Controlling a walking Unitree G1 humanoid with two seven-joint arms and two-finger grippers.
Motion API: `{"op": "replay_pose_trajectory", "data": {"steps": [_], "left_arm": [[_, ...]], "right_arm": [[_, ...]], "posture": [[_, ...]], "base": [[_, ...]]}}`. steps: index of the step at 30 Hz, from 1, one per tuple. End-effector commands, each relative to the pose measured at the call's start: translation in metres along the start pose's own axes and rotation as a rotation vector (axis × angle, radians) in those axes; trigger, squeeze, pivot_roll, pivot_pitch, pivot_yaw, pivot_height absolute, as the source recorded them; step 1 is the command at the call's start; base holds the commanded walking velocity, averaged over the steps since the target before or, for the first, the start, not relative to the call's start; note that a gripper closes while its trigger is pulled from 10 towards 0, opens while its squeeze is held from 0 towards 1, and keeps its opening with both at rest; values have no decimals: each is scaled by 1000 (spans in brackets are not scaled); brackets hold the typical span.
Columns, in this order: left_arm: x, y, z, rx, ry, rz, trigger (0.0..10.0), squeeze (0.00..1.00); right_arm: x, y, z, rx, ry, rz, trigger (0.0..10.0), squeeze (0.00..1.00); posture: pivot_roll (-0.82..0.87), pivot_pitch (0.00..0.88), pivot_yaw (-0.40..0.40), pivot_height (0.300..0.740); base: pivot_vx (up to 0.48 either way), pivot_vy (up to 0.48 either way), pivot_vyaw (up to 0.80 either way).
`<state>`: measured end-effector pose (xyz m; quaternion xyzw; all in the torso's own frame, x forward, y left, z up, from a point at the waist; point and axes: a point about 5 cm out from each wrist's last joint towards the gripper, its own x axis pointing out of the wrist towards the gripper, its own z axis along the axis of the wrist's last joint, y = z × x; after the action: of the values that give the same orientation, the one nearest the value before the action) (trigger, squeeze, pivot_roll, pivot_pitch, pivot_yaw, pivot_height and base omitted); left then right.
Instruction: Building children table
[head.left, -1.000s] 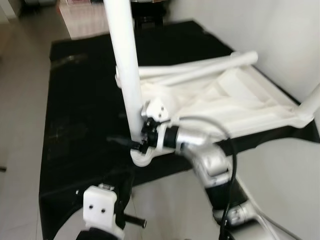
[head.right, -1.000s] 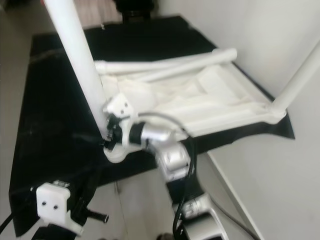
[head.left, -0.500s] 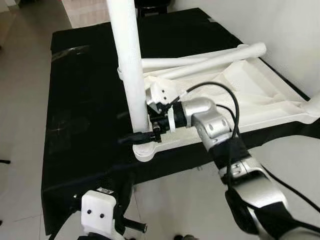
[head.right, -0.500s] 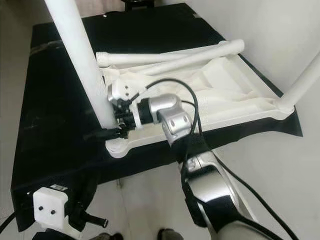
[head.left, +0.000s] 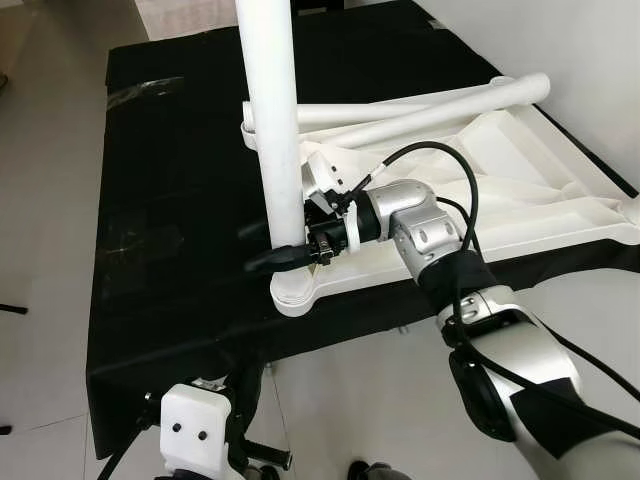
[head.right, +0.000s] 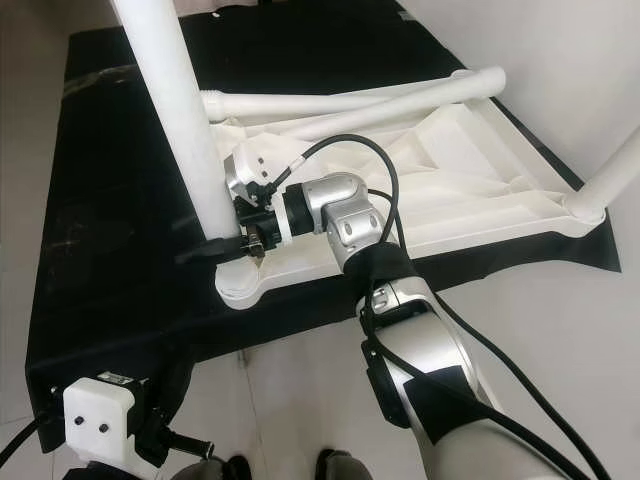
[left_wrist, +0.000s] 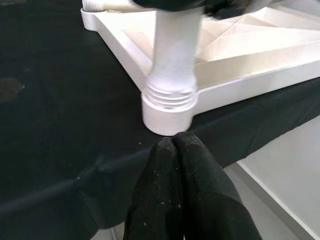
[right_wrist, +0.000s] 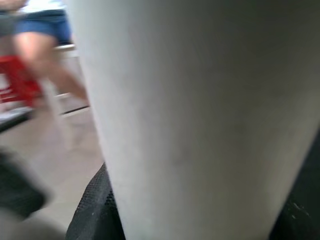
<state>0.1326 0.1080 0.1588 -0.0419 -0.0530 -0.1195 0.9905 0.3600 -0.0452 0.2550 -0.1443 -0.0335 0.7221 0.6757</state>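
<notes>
Gripping an upright white table leg (head.left: 272, 130) low on its shaft: right gripper (head.left: 290, 255), jaws clenched around it just above the corner socket (head.left: 292, 292) of the upturned white tabletop (head.left: 520, 180) on the black-draped bench (head.left: 160, 180). Long axis vertical. Left gripper (left_wrist: 177, 165), jaws pressed together and holding nothing, nearby below the bench edge. Four legs counted: two standing, two lying loose (head.left: 400, 115).

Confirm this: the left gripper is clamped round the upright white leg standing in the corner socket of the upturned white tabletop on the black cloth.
Wrong arm. The right gripper is clamped round the upright white leg, as the left eye view shows. The left gripper is shut below the socket. The rest stands: the leg sits in the corner socket of the upturned tabletop on the black cloth.
</notes>
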Motion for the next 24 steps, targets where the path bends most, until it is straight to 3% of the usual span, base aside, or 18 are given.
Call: {"op": "replay_pose_trajectory", "data": {"steps": [1, 2, 3, 4, 5, 6, 7, 9, 11, 18, 19, 20, 21, 23, 24], "left_arm": [[-2, -4, -4, -7, 25, -13, 10000, 0], [-1, -4, -4, -7, 25, -12, 10000, 0], [-1, -3, -4, -7, 23, -11, 10000, 0], [-1, -3, -4, -7, 23, -11, 10000, 0], [-1, -3, -4, -7, 22, -11, 10000, 0], [-1, -2, -3, -7, 21, -11, 10000, 0], [-1, -2, -3, -7, 21, -11, 10000, 0], [1, -1, -4, -7, 19, -13, 10000, 0], [2, -1, -4, -7, 19, -13, 10000, 0], [6, -1, -7, -7, 14, -13, 10000, 0], [6, -1, -7, -6, 11, -9, 10000, 0], [6, -1, -7, -6, 11, -9, 10000, 0], [7, 0, -7, -4, 8, -3, 10000, 0], [7, 0, -7, -1, 6, 2, 10000, 0], [8, 1, -7, 1, 4, 5, 10000, 0]], "right_arm": [[-8, -4, -13, 14, 51, -160, 0, 0], [-11, -7, -21, 27, 72, -275, 0, 0], [-13, -8, -45, 147, 115, -609, 0, 0], [-13, -8, -45, 147, 115, -609, 0, 0], [-14, -7, -51, 175, 127, -685, 0, 0], [-9, 9, -67, 221, 142, -845, 0, 0], [-9, 9, -67, 221, 142, -845, 0, 0], [12, 43, -77, 257, 128, -975, 0, 0], [17, 51, -78, 262, 119, -995, 0, 0], [36, 41, -72, 198, 96, -917, 0, 0], [37, 38, -68, 198, 84, -932, 5804, 0], [37, 38, -68, 198, 84, -932, 5804, 0], [37, 36, -64, 200, 83, -934, 10000, 0], [37, 36, -56, 214, 51, -917, 10000, 0], [38, 38, -48, 214, 11, -863, 10000, 1000]], "posture": [[1, 232, -15, 740], [-2, 232, -17, 740], [-8, 236, -21, 740], [-8, 236, -21, 740], [-8, 236, -21, 740], [-18, 241, -13, 740], [-18, 241, -13, 740], [-28, 235, -4, 740], [-28, 235, -4, 740], [-27, 209, -18, 740], [-25, 208, -21, 740], [-25, 208, -21, 740], [-23, 204, -24, 740], [-19, 203, -25, 740], [-19, 203, -24, 740]], "base": [[0, 0, 0], [0, 0, 0], [0, 0, 0], [0, 0, 0], [0, 0, 0], [0, 0, 0], [0, 0, 0], [0, 0, 0], [0, 0, 0], [0, 0, 0], [0, 0, 0], [0, 0, 0], [0, 0, 0], [0, 0, 0], [0, 0, 0]]}}
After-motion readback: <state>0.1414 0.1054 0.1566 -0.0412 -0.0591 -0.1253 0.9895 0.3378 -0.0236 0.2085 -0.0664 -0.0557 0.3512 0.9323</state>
